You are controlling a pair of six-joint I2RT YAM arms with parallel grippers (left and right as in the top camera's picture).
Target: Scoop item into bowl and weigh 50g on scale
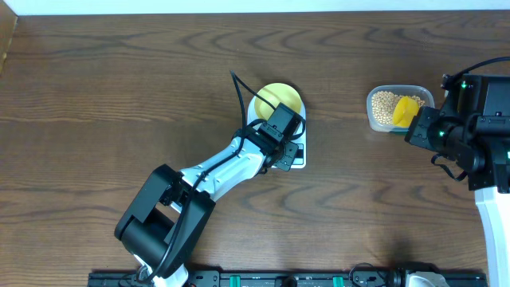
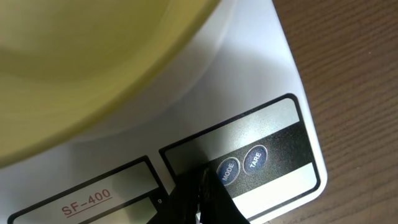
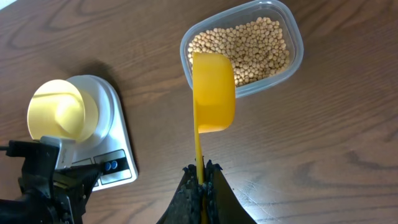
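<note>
The pale-yellow bowl (image 1: 278, 98) sits empty on the white scale (image 1: 299, 158); both also show in the right wrist view, the bowl (image 3: 59, 112) on the scale (image 3: 115, 140). My left gripper (image 1: 288, 150) is shut, its fingertips (image 2: 200, 186) pressed on the scale's button panel just left of the MODE button (image 2: 228, 169). My right gripper (image 3: 202, 171) is shut on the handle of a bright yellow scoop (image 3: 213, 93), held over the rim of the clear tub (image 3: 292, 59) of beige beans (image 3: 249, 46). The scoop looks empty.
The tub (image 1: 374, 119) stands at the right of the brown wooden table, a hand's width from the scale. The right arm's base (image 1: 486, 143) sits at the far right edge. The left arm reaches up from the front left.
</note>
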